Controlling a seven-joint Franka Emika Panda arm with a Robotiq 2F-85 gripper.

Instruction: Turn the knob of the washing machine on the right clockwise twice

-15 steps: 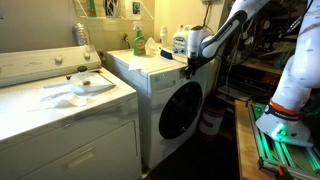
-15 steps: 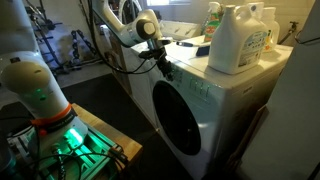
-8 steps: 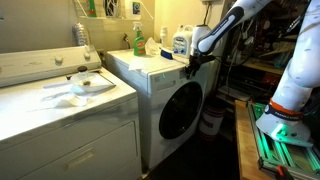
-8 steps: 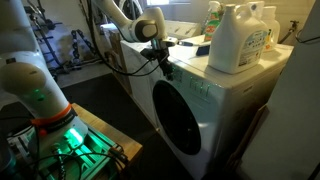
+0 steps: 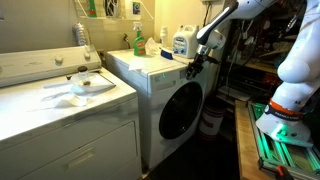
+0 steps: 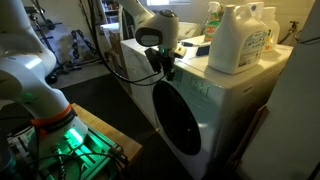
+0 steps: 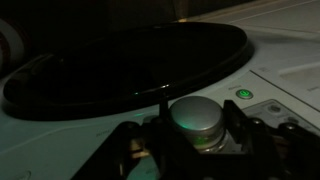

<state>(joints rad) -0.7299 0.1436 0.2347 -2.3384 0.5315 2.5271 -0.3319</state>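
**Gripper (image 7: 197, 138) closed on the knob (image 7: 195, 113) of the washing machine (image 5: 152, 95).**
In the wrist view the silver knob sits at lower centre of the frame, directly between the two dark fingers (image 7: 238, 128). The fingers press against its left and right sides, pinching it. The round dark door (image 7: 120, 65) fills the upper half of the frame above the knob. A green indicator light (image 7: 243, 94) glows just to its upper right. In both exterior views the gripper meets the top front edge of the machine near frame centre and hides the knob. In an exterior view, detergent bottles (image 6: 240, 40) stand on the machine's top at upper right.
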